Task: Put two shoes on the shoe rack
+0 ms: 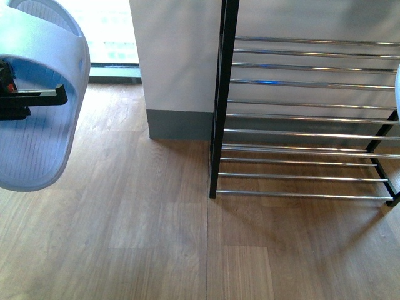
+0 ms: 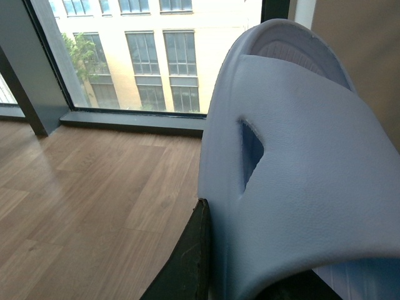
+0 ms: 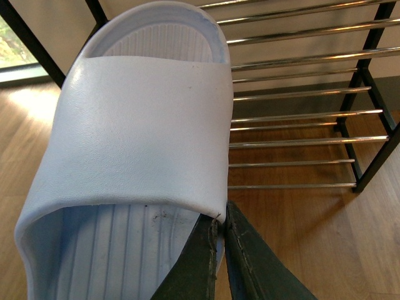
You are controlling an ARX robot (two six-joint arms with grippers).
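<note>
Each gripper, left [image 1: 53, 94] and right [image 3: 220, 231], clamps a pale blue slide [image 1: 37, 125] [image 3: 144, 125] aloft; shoe rack [image 3: 300, 119] stands beyond.

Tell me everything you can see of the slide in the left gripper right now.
The pale blue slide looks like one-piece moulded foam or rubber: a smooth broad strap with a small side slot and a ribbed footbed. It hangs in the air at the far left of the front view, clear of the wood floor and well left of the shoe rack. The left gripper is clamped on it, one dark finger lying across the footbed. Nothing else touches it. Its sole is hidden.
</note>
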